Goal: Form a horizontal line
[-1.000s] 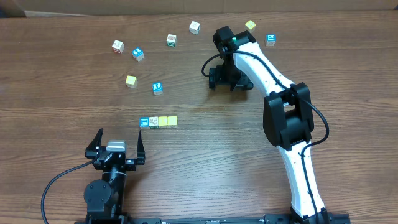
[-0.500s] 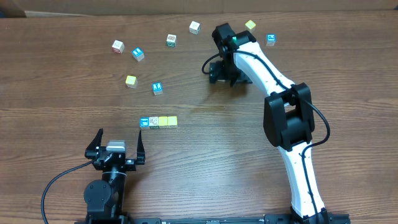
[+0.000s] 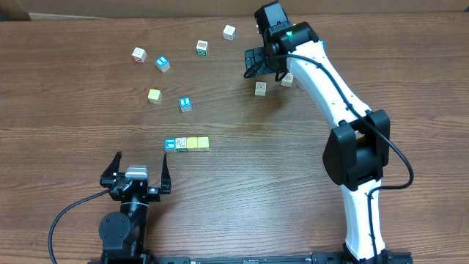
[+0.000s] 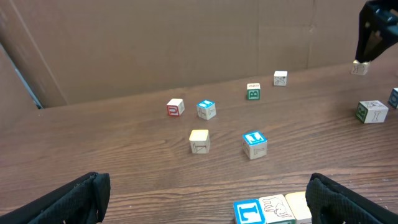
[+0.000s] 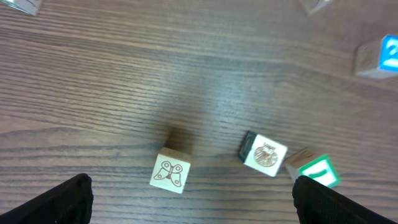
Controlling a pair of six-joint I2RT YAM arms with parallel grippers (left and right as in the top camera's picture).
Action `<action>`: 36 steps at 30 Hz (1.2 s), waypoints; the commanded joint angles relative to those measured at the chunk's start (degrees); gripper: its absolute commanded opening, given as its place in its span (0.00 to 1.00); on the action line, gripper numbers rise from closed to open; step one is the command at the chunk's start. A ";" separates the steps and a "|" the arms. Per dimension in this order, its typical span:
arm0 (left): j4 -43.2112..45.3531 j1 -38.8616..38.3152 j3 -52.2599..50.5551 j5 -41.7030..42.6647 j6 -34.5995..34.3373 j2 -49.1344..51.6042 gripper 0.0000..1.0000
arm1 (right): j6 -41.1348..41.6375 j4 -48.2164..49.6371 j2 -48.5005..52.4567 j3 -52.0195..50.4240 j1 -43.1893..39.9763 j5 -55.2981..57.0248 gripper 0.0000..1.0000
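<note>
Plainly, the wood-grain table meets a cardboard wall; left fingers and right fingers spread wide, empty.

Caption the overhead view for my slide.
Overhead: four-cube row ahead of open left gripper; open right gripper over two loose cubes.

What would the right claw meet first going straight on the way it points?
Probably the butterfly-marked cube, lying just off centre ahead of the open right claw; depth is unclear, so it could land on bare table beside it.
</note>
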 commanded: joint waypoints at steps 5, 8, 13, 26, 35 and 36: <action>0.24 -0.20 -0.35 -0.37 1.07 -0.70 1.00 | -4.11 2.21 -6.97 -0.31 -3.21 0.24 1.00; 0.24 -0.20 -0.35 -0.37 1.07 -0.70 1.00 | -4.50 2.16 -9.03 -0.52 -4.46 -0.48 1.00; 0.24 -0.20 -0.35 -0.37 1.07 -0.70 1.00 | -4.52 8.94 -17.92 -12.83 -6.67 -0.66 1.00; 0.24 -0.20 -0.35 -0.37 1.07 -0.68 1.00 | -4.50 37.97 -45.40 -58.55 -17.49 -7.32 1.00; 0.24 -0.20 -0.35 -0.37 1.09 -0.70 1.00 | -6.69 50.34 -51.71 -78.75 -22.25 -16.31 1.00; 0.24 -0.20 -0.35 -0.35 1.07 -0.70 1.00 | -7.21 51.89 -52.13 -80.81 -22.25 -16.76 1.00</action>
